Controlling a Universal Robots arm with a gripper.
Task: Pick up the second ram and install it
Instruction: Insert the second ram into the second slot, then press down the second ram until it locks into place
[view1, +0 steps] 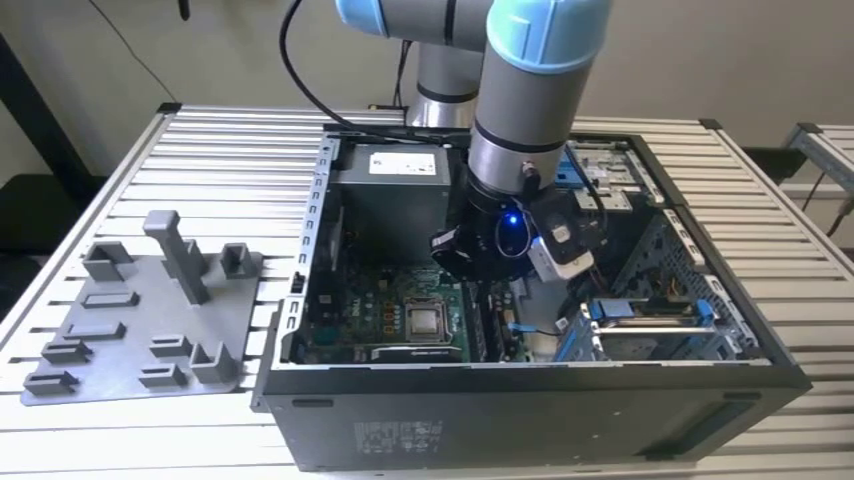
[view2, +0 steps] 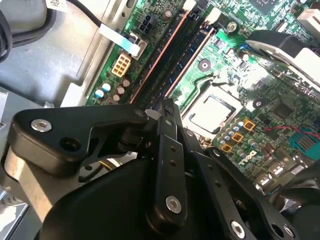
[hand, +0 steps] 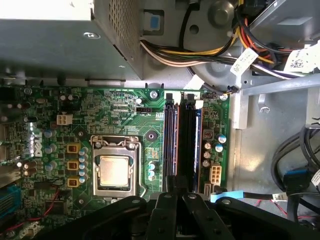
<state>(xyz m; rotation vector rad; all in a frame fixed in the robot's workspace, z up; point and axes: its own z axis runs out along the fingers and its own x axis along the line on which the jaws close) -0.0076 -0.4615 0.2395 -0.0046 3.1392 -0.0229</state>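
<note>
- Slatted metal table (view1: 160, 420) carried an open PC case (view1: 534, 420); pale wall behind.
- Grey fixture plate (view1: 134, 330) lay at 9 o'clock from the case in the exterior view. Its blocks stood bare, no stick on it as far as I could see.
- Arm (view1: 527, 90) reached down into the case from 12 o'clock, wrist over the motherboard (hand: 115, 105).
- Gripper (hand: 175, 184) hung low over the middle of the memory slots (hand: 191, 145), just beside the CPU socket (hand: 114, 170).
- Fingers (view2: 167, 150) were drawn narrow, tips nearly together. Couldn't tell whether they pinched anything or just pressed down.
- Second ram (hand: 170, 145): my judgement, it was the long dark strip standing in the slot bank directly in line w/ the tips, running away from them toward the power supply (hand: 55, 40). Its label and chips weren't readable from above, so that ID is approx.
- Progress, judged: pick-up looked done, since the fixture was bare and the gripper was at the slots. Stick seemed lined up in or on its slot.
- Left, judged: couldn't confirm full seating; the latches at the slot ends were too small to read.
- Cables (hand: 210, 50) lay close to the slots.
</note>
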